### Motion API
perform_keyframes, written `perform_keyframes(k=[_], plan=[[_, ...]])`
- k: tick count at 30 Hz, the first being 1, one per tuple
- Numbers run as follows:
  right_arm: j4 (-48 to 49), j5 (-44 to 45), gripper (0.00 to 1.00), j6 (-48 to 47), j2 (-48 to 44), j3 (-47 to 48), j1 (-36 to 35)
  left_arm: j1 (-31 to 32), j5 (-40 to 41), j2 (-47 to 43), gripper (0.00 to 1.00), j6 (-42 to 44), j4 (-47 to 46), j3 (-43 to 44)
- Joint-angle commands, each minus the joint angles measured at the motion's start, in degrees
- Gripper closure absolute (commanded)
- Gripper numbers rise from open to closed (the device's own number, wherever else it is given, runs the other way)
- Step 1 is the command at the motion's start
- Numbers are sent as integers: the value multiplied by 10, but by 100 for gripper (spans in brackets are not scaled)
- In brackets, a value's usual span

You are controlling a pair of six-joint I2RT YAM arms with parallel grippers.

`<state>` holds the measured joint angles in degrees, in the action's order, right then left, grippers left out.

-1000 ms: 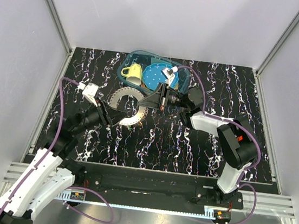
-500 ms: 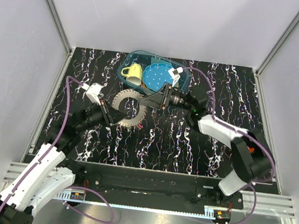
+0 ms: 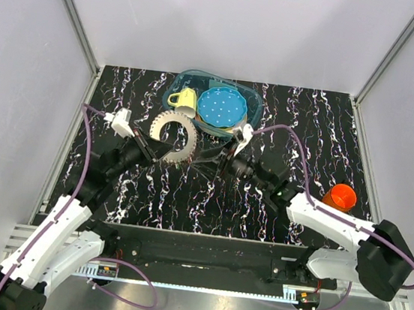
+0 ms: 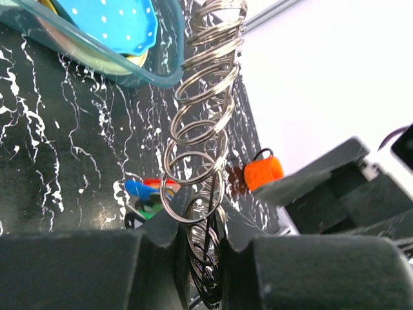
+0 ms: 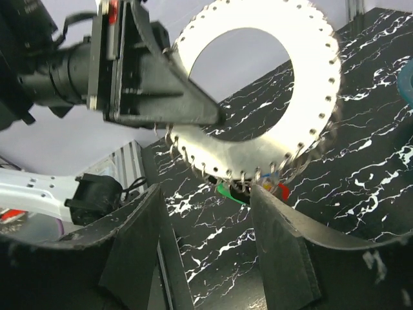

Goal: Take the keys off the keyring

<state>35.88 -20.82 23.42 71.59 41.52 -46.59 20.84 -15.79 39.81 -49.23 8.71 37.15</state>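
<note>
The keyring (image 3: 173, 137) is a pale flat disc with a big hole and many small metal rings along its edge. My left gripper (image 3: 152, 150) is shut on its lower left edge and holds it up on edge above the table. In the left wrist view the row of rings (image 4: 205, 123) runs up from the shut gripper (image 4: 203, 240). The keys (image 4: 150, 192), with blue, red and green heads, hang at the disc's bottom; the right wrist view shows the keys (image 5: 258, 188) under the keyring (image 5: 313, 84). My right gripper (image 5: 205, 194) is open just in front of them, touching nothing.
A teal bin (image 3: 202, 73) at the back holds a blue dotted plate (image 3: 221, 107) and a yellow cup (image 3: 183, 99). An orange cup (image 3: 340, 195) stands at the right beside the right arm, seen as a small orange cup (image 4: 263, 173) from the left wrist.
My right gripper has opened and my right elbow has swung further right, uncovering the orange cup. My left gripper tightened on the keyring and raised it toward the back.
</note>
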Motion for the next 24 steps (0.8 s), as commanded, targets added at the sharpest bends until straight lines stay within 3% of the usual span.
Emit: perform_keyframes(k=[1,8,18,24], plan=[[81,76,39,-91,1,-11,-58,-2,35,-19,100,-61,-101,24],[182,96,42,-165,64,-18,-127,-1,41,-26,100,-75,-106,29],[232,151,47,-216,129,0,-174,0,49,-51,100,-90,-103,28],[254,205,45,-252,152,10,-184,1,50,-63,100,-105,-103,18]])
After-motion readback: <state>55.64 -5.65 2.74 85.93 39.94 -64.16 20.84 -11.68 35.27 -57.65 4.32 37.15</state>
